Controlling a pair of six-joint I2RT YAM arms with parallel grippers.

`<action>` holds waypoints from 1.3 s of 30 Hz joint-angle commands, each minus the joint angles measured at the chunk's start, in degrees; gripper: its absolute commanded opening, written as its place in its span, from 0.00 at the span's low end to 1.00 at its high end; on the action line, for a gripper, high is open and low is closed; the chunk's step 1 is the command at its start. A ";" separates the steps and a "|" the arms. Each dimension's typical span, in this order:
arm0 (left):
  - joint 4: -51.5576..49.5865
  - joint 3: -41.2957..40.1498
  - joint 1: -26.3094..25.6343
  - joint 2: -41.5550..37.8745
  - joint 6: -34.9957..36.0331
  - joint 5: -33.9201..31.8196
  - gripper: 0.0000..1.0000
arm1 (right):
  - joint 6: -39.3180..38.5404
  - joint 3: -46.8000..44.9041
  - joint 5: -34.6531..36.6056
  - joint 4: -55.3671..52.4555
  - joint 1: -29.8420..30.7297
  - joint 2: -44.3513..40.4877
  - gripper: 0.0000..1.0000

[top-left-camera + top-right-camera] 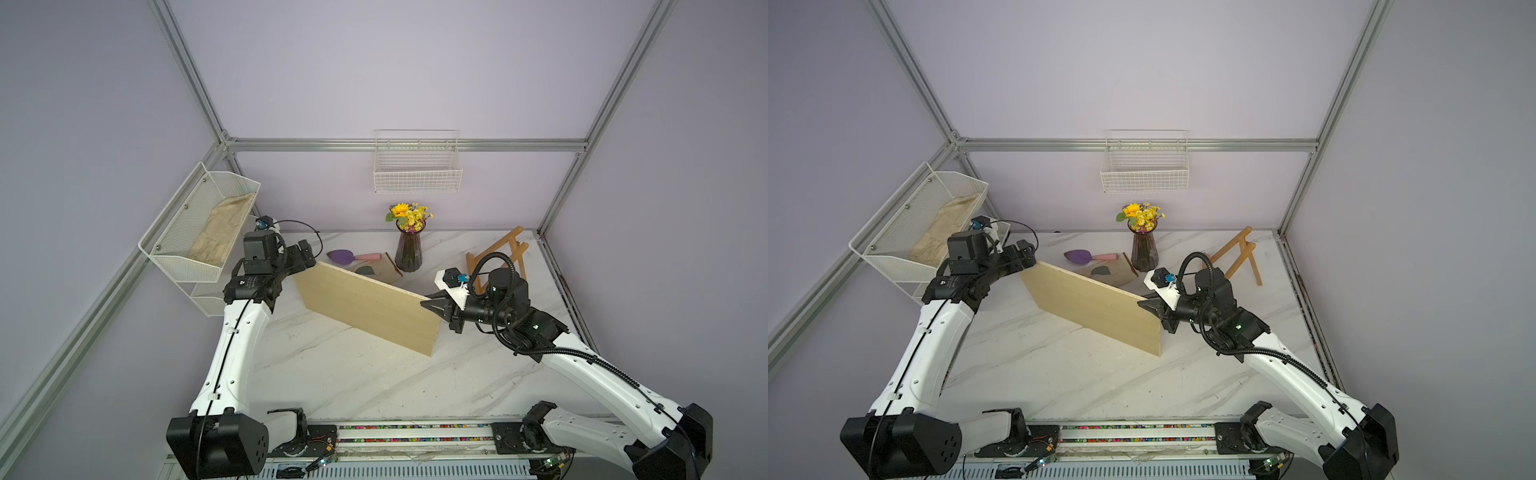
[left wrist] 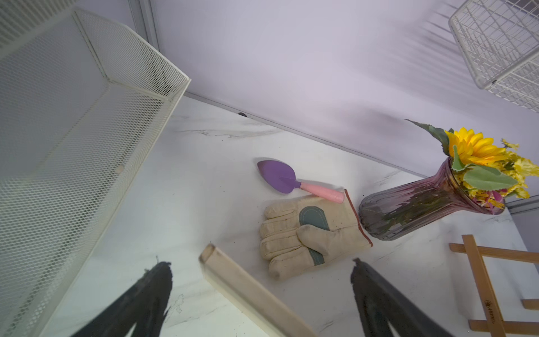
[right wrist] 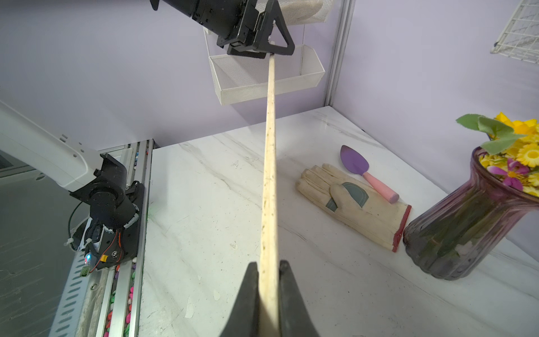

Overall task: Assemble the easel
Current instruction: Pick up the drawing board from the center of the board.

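On table [image 2: 204, 189]: 1 easel [image 2: 480, 280]; 1 glove [image 2: 309, 233]; 1 trowel [image 2: 280, 178]; gripped: 1 board [image 1: 365, 307]

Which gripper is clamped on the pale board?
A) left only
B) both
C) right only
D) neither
C: in the right wrist view the right gripper is shut on the edge of the pale board, both fingers against it. In the left wrist view the left gripper stands wide open, with gaps on either side of the board's corner.
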 commanded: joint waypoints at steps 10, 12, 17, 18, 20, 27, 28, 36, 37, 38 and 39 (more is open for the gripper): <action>4.10 -7.99 0.27 -2.76 -0.48 6.81 0.94 | -1.28 2.37 -0.36 -5.07 0.57 1.65 0.11; 4.63 -8.84 0.27 -2.87 -0.71 7.72 0.94 | -1.21 2.81 -0.19 -5.42 0.57 1.94 0.14; 5.11 -9.22 0.32 -2.08 -1.63 10.82 0.92 | -0.91 4.50 -0.81 -6.75 0.66 3.19 0.23; 5.05 -9.21 0.27 -1.94 -1.64 11.41 0.92 | -0.76 4.97 -0.88 -7.03 0.74 3.38 0.24; 5.12 -9.65 0.28 -2.11 -1.72 11.40 0.91 | -0.58 5.82 -1.03 -7.65 0.83 3.72 0.27; 5.51 -11.05 0.19 -2.39 -1.81 11.57 0.91 | 1.39 9.90 -0.33 -11.30 0.92 5.23 0.33; 5.47 -11.19 0.19 -2.52 -1.73 11.53 0.91 | 1.69 10.54 -0.27 -12.01 0.92 5.53 0.34; 6.11 -12.90 0.10 -3.44 -2.27 11.31 0.91 | 2.07 17.13 0.03 -21.37 1.52 9.32 0.35; 6.21 -13.05 0.08 -3.60 -2.33 11.24 0.91 | 2.05 18.28 0.15 -22.43 1.66 9.63 0.35; 6.33 -13.30 0.01 -3.80 -2.41 11.15 0.91 | 2.18 19.33 0.40 -23.38 1.92 10.02 0.35; 6.54 -13.54 -0.03 -3.96 -2.42 11.26 0.91 | 2.23 20.08 0.73 -24.30 2.12 10.38 0.36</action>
